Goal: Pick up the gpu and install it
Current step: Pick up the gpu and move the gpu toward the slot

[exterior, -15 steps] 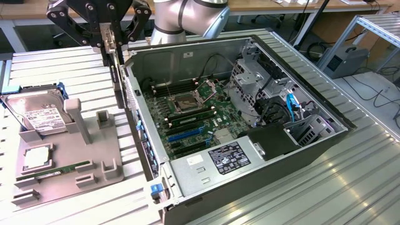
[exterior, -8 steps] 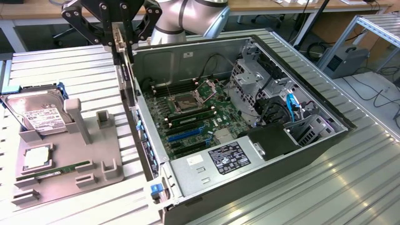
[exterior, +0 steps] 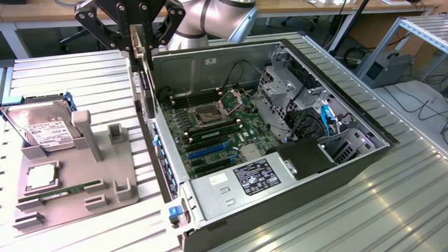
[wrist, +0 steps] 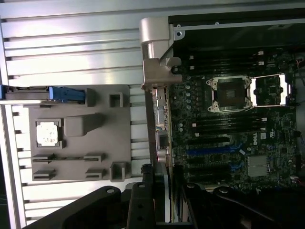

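Observation:
My gripper (exterior: 140, 42) hangs at the top of the exterior view, shut on the gpu (exterior: 139, 51), which is seen edge-on as a thin upright card between the black fingers. The card is held in the air above the near wall of the open computer case (exterior: 280, 205), on the exterior view's left side of it. In the wrist view the gpu (wrist: 160, 114) shows its silver end bracket and ports, running away from the gripper (wrist: 164, 193). It lies along the edge of the motherboard (wrist: 228, 138). The blue expansion slots (exterior: 206, 149) sit lower on that board.
A grey fixture tray (exterior: 77, 205) lies at the exterior view's left with a hard drive (exterior: 42, 128), a processor chip (exterior: 41, 176) and a green RAM stick (exterior: 60, 191). Drive cages and cables (exterior: 301, 105) fill the case's right side. The table is ribbed aluminium.

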`<move>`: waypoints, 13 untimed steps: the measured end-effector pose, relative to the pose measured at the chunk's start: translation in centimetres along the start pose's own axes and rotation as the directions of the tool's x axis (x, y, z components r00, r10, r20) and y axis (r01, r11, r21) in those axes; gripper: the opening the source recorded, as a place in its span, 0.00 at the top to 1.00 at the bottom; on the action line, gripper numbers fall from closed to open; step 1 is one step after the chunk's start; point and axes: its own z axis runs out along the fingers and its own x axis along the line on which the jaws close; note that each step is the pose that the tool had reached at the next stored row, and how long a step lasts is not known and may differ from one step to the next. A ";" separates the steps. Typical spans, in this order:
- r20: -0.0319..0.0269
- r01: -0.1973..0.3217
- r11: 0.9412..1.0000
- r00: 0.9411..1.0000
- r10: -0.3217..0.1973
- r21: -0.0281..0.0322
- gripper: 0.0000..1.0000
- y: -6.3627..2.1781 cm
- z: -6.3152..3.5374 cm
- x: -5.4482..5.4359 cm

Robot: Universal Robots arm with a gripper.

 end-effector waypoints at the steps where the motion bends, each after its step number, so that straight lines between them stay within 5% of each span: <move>1: 0.000 0.000 1.000 1.000 0.000 0.000 0.73 0.01 0.00 -0.1; 13: 0.000 0.000 1.000 1.000 0.000 0.001 0.73 0.07 0.02 -0.9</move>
